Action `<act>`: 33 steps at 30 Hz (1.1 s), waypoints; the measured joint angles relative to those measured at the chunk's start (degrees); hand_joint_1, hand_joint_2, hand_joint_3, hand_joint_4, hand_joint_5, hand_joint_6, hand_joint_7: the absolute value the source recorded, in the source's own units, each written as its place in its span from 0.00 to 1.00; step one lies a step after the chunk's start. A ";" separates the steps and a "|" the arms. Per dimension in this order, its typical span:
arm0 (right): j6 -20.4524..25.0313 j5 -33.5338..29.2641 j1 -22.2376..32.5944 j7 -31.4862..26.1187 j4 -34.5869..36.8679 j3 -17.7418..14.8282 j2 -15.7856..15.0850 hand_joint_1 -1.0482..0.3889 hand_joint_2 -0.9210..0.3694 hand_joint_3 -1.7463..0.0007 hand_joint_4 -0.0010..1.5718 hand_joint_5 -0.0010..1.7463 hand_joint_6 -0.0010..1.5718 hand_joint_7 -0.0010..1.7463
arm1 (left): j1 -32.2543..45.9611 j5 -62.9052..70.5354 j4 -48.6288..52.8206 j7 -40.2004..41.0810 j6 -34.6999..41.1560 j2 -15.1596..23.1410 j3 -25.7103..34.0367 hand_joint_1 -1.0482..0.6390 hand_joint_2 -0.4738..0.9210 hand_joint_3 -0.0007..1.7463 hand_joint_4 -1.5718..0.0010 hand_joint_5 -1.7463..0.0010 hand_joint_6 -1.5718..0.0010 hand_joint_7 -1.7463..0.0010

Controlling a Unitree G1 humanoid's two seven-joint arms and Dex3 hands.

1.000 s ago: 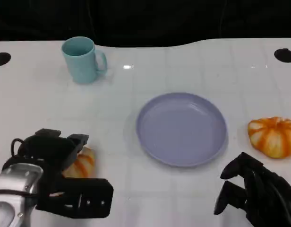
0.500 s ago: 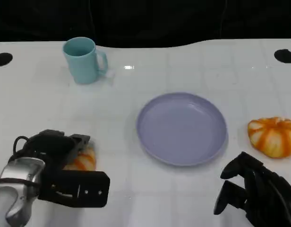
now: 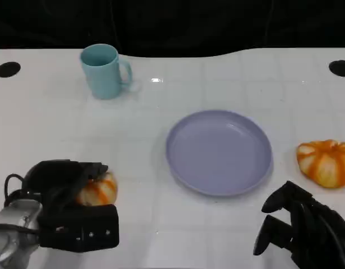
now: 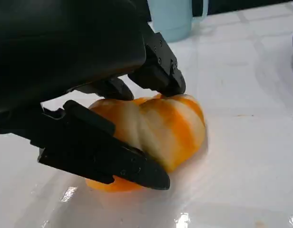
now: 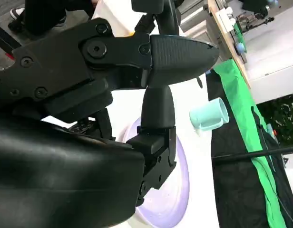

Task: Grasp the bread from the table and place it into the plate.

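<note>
Since a second ago our left hand (image 3: 63,210) has drawn back and lower around the bread (image 4: 156,128), its fingers now closing on both sides of the loaf, which rests on the table (image 3: 161,235), left of the empty plate (image 3: 219,151), so lift and placement remain.

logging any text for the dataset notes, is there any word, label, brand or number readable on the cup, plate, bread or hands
None can be read.
The cup is plain light blue, with no print.
The plate is plain lavender, unmarked.
Both bread pieces carry only orange and white stripes.
The left hand and right hand show black casing and screws, no lettering.
</note>
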 measured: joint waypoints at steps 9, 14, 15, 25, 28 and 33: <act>0.12 0.06 0.04 -0.11 -0.43 0.12 0.00 0.36 0.00 0.73 0.39 1.00 0.24 0.98 | -3.13 -1.47 11.08 13.71 -6.32 -2.46 -0.06 0.49 0.98 0.26 0.43 0.00 0.58 0.01; 0.13 0.14 -0.16 -0.09 -0.41 0.09 0.00 0.36 0.00 0.72 0.40 1.00 0.25 0.97 | -3.59 -3.98 14.19 17.48 -10.72 -2.99 0.51 0.50 0.81 0.53 0.44 0.00 0.56 0.00; 0.12 0.11 -0.19 -0.09 -0.40 0.10 0.00 0.35 0.00 0.72 0.40 1.00 0.25 0.97 | -3.59 -4.73 14.32 17.51 -11.25 -3.32 0.96 0.50 0.78 0.59 0.44 0.00 0.56 0.00; 0.09 0.00 -0.47 0.06 0.23 0.16 -0.01 0.36 0.00 0.72 0.40 1.00 0.25 0.97 | -3.05 -12.30 8.16 12.75 -11.77 -4.96 4.64 0.51 0.71 0.69 0.45 0.00 0.54 0.00; 0.05 -0.02 -0.54 0.07 0.64 0.16 -0.01 0.36 0.00 0.72 0.40 1.00 0.25 0.97 | -3.24 -14.04 3.65 8.62 -10.57 -5.22 5.27 0.50 0.73 0.66 0.46 0.00 0.56 0.00; 0.00 -0.22 -0.53 -0.02 0.74 0.15 0.00 0.36 0.00 0.72 0.40 1.00 0.25 0.97 | -3.42 -15.79 -1.57 2.97 -7.17 -5.23 6.57 0.50 0.71 0.68 0.46 0.00 0.55 0.00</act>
